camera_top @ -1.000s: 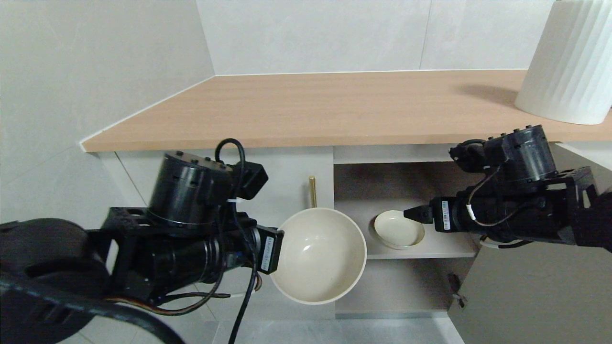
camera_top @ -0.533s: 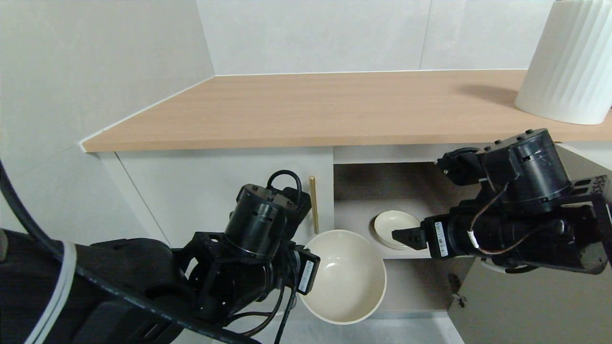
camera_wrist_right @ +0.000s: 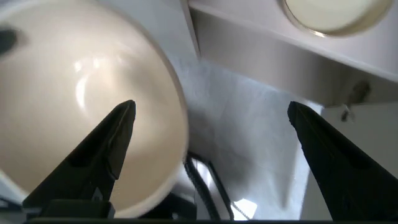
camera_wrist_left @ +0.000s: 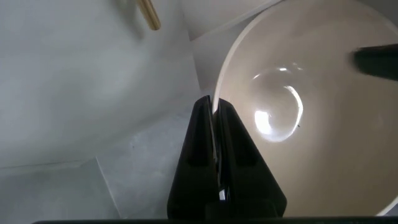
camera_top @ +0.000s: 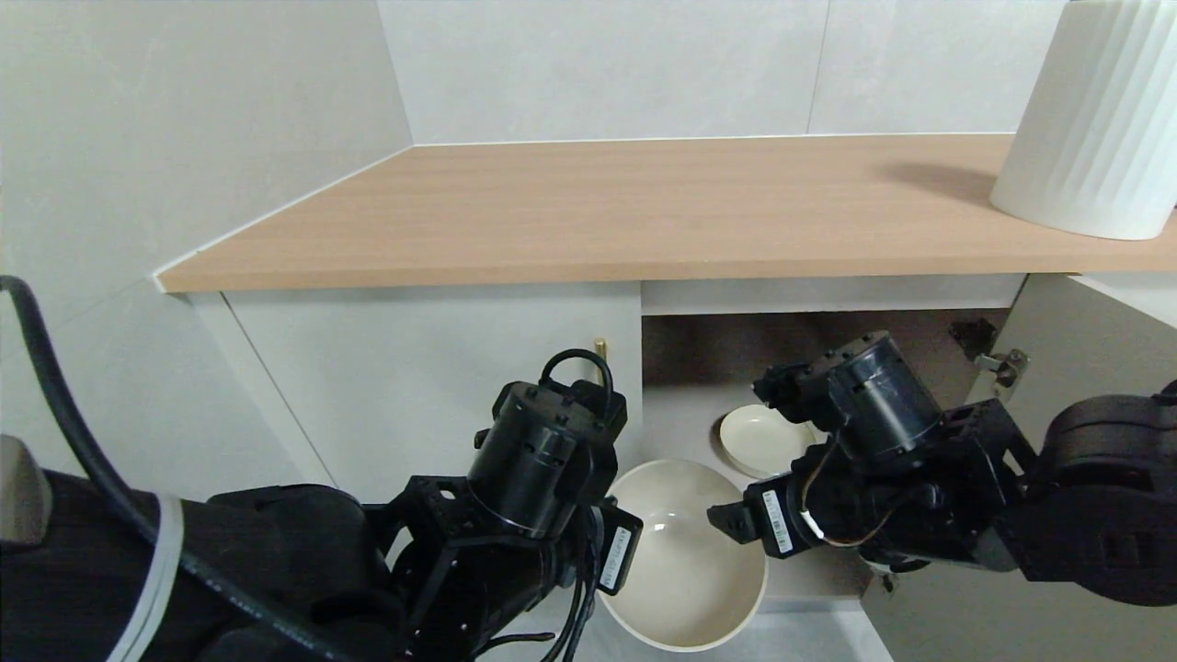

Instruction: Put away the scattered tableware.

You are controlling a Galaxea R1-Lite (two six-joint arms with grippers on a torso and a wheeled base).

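— Where is the large bowl (camera_top: pixel 685 561) held?
— It is gripped at its rim by the left hand (camera_wrist_left: pixel 215 118), which is clenched on the wall, and it is carried in front of and below the shelf (camera_top: pixel 676 414) (not yet inside). The right hand (camera_wrist_right: pixel 211 143) is spread wide, with nothing grasped, just in front of the shelf beside the bowl's rim.
— What could be spoiled?
— With only the rim pinched, the bowl could be tipped or dropped if it is knocked against the shelf's front edge or the right hand. The small dish (camera_top: pixel 761 439) on the shelf could also be struck.
— What else is noted?
— A brass handle (camera_top: pixel 600 348) is seen left of the shelf, an open door (camera_top: pixel 1067 340) right of it, and the desk (camera_top: pixel 598 211) with a white ribbed vessel (camera_top: pixel 1094 119) above it.
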